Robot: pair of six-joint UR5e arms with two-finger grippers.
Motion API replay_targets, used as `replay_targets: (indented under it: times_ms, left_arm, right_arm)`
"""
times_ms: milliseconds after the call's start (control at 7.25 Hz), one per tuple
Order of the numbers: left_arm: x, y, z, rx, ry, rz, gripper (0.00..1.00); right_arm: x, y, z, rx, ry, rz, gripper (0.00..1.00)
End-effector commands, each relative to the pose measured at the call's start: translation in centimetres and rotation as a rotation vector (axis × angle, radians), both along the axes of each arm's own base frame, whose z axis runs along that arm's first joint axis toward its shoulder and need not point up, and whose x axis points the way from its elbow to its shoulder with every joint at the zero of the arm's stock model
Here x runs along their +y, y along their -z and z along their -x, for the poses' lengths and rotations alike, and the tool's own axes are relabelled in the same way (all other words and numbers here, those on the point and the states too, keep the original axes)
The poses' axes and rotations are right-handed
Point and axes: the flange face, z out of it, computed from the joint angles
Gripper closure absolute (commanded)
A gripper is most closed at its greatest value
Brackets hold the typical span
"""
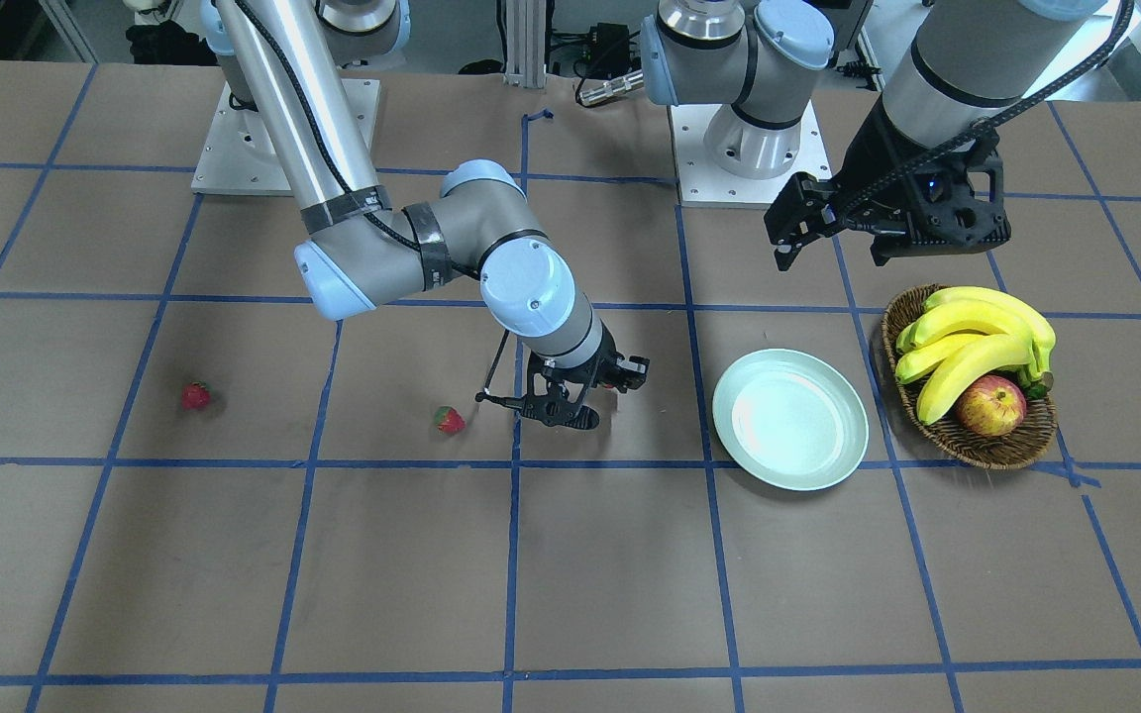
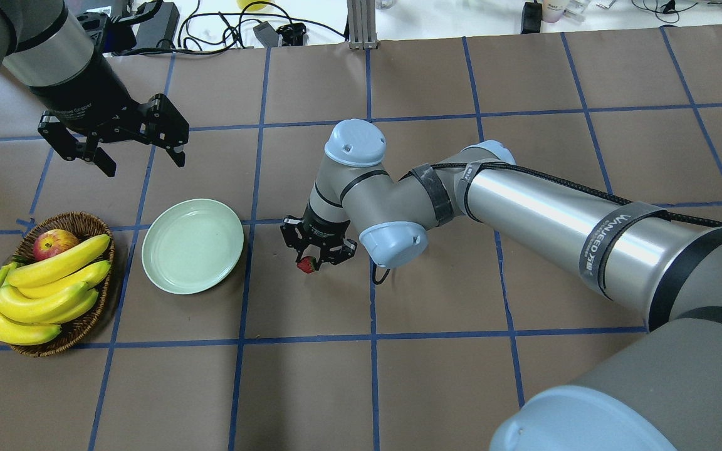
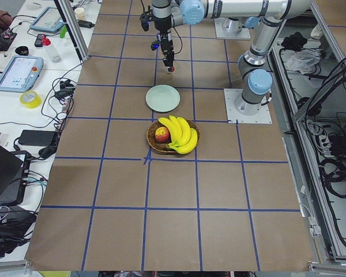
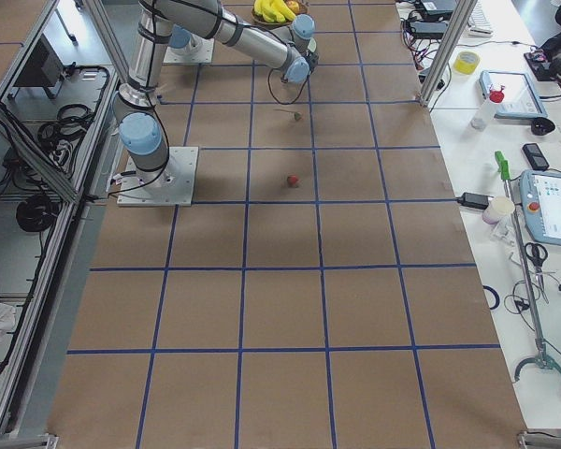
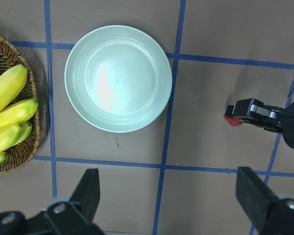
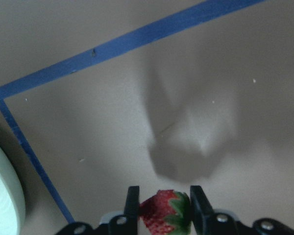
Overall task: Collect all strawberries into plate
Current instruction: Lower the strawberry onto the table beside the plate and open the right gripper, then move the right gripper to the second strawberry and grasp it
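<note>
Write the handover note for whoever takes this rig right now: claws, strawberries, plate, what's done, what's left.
Right claw: opening, letting go of the strawberry between its fingers, lifted off the table beside the plate, not over it.
Left claw: open, empty, raised near the plate.
Plate: empty.
On the table, to the robot's right of the plate: nearer strawberry, farther strawberry.
Done: no strawberry in the plate yet.
Left: drop it in the plate, then fetch the other two.

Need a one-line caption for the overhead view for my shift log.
Right gripper is letting go of a strawberry beside the empty plate; left gripper hangs open beyond the fruit basket.
</note>
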Motion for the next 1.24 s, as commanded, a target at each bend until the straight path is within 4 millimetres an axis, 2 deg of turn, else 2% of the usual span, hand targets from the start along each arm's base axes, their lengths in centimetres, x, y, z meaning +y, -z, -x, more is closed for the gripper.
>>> replay_targets:
  times_ms: [0,276,414,828,966,1103]
  left_arm:
    - [0.0,0.0,0.0,-0.001,0.001,-0.001,0.0]
    - [0.0,0.1,0.0,-0.002,0.001,-0.003,0.0]
    - [0.0,0.1,0.0,-0.002,0.001,-0.003,0.0]
    - [0.4,0.7,0.0,0.0,0.001,-0.015,0.0]
    - [0.4,0.8,0.1,0.002,0.0,-0.015,0.0]
    - [0.5,0.9,0.1,0.001,0.001,-0.018,0.0]
  right_arm:
    - [0.1,-1.0,1.2,0.108,-0.008,0.029,0.0]
    - [0.2,-5.1,3.3,0.25,-0.079,0.131,0.0]
    - [-1.2,-5.6,5.4,0.349,-0.143,0.198,0.0]
    - [-4.8,-5.6,13.0,0.403,-0.309,0.22,0.0]
    - [-4.8,-4.8,14.3,0.399,-0.338,0.192,0.0]
    - [-3.8,-3.5,14.6,0.401,-0.346,0.164,0.0]
